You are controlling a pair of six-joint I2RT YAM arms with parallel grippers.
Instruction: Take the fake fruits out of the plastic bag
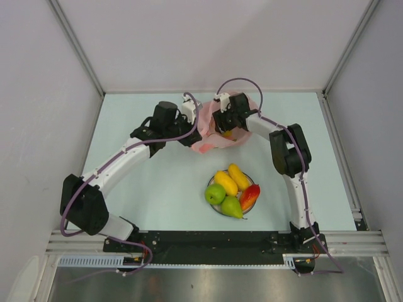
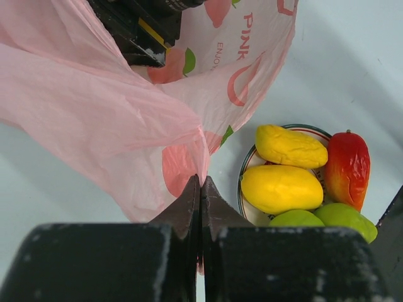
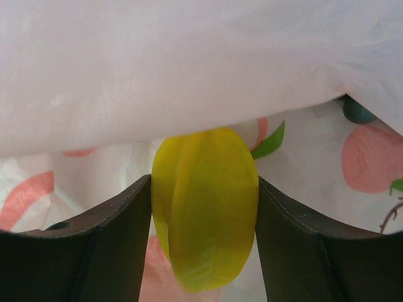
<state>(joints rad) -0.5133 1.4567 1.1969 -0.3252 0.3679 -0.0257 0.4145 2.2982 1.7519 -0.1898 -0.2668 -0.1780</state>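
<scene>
The pink plastic bag (image 1: 204, 143) lies at the table's far middle, both grippers at it. My left gripper (image 1: 194, 123) is shut on a fold of the bag's film (image 2: 94, 126); its jaws meet with thin plastic pinched between them (image 2: 200, 179). My right gripper (image 1: 225, 129) reaches inside the bag (image 3: 189, 63) and is shut on a yellow ridged star fruit (image 3: 204, 207), held between both fingers (image 3: 204, 179). A bit of yellow shows under it in the top view (image 1: 227, 134). A dark green round thing also shows in the bag.
A round plate (image 1: 210, 187) stands nearer than the bag, right of centre, rim also in the left wrist view (image 2: 242, 179). It holds two yellow mangoes (image 1: 225, 182) (image 1: 238, 177), a green apple (image 1: 215, 194), a green pear (image 1: 231, 207) and a red fruit (image 1: 250, 197).
</scene>
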